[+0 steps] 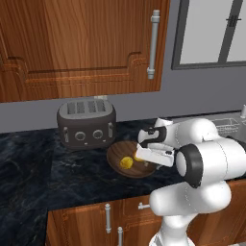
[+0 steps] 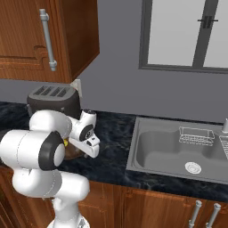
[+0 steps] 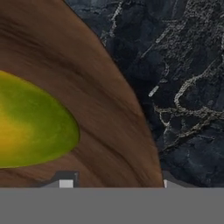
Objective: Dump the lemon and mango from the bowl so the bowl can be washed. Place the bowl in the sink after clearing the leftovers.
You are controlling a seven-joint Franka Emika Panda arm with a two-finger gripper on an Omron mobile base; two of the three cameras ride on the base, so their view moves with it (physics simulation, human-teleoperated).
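Straddling the bowl's [image 3: 100, 122] rim, the gripper [image 3: 116, 183] seemed spread, fingers either side, mango [image 3: 30, 127] inside; closing for the dump probably came next

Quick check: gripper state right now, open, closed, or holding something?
Gripper: open, fingertips straddling the rim of the bowl, not closed on it; holding nothing.

Gripper [image 1: 144, 157] low over bowl [image 1: 117, 167] beside toaster [image 1: 86, 123].
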